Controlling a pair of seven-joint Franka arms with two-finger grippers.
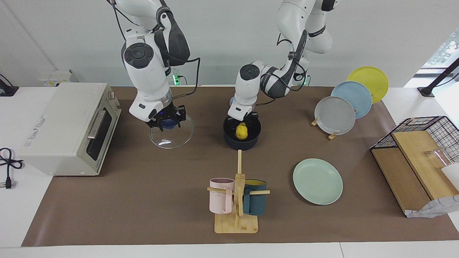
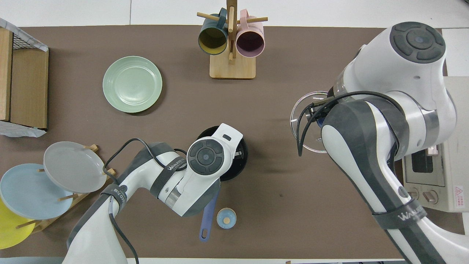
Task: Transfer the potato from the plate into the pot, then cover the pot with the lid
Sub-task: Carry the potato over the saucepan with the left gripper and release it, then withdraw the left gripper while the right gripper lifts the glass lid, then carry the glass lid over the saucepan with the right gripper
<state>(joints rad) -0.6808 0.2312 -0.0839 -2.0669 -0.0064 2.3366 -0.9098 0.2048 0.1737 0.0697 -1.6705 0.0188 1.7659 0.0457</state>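
The yellow potato (image 1: 242, 132) is inside the dark navy pot (image 1: 229, 138), which stands mid-table. My left gripper (image 1: 245, 121) is down inside the pot, holding the potato. In the overhead view the left arm covers most of the pot (image 2: 240, 167), and only its blue handle (image 2: 208, 220) sticks out toward the robots. The mint-green plate (image 1: 317, 181) (image 2: 132, 84) lies bare, farther from the robots than the pot. The glass lid (image 1: 172, 138) (image 2: 306, 141) lies toward the right arm's end. My right gripper (image 1: 168, 122) is shut on its blue knob.
A wooden mug rack (image 1: 236, 200) with a pink and a teal mug stands farther from the robots than the pot. A toaster oven (image 1: 68, 129) stands beside the lid. Upright grey, blue and yellow plates (image 1: 335, 114) and a wire basket (image 1: 419, 157) are at the left arm's end. A small bell (image 2: 226, 217) sits by the pot's handle.
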